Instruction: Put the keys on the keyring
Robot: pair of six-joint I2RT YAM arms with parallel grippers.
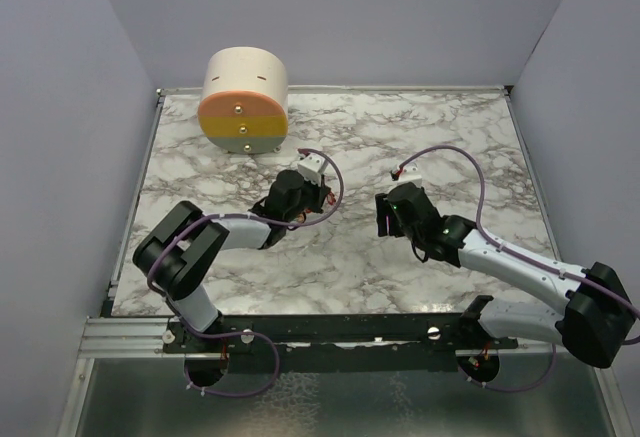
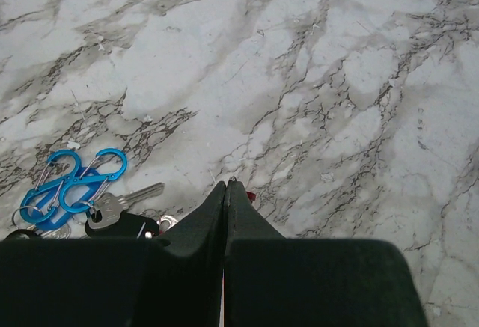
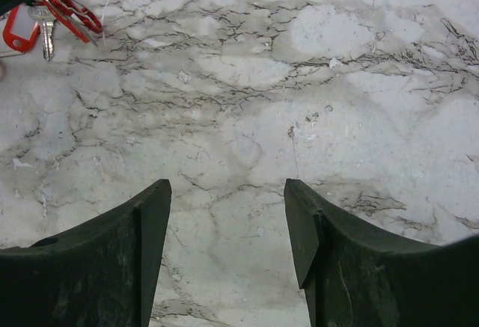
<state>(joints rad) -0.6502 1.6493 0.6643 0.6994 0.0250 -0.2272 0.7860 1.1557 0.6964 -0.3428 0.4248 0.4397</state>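
My left gripper (image 2: 227,186) is shut; a thin metal keyring (image 2: 233,180) pokes out at its tips, with a red bit (image 2: 251,194) just beside. On the marble to its left lie two blue figure-eight clips (image 2: 71,185), a silver key (image 2: 126,199) and a black tag (image 2: 120,226). In the right wrist view a red clip (image 3: 71,11), a red tag (image 3: 16,29) and a small key (image 3: 46,31) hang at the top left, under a dark fingertip. My right gripper (image 3: 227,222) is open and empty over bare marble, to the right of the left gripper (image 1: 318,197).
A big cream-and-orange cylinder (image 1: 245,102) stands at the back left of the marble table (image 1: 450,137). Purple cables loop over both wrists. Grey walls close in the left, right and back sides.
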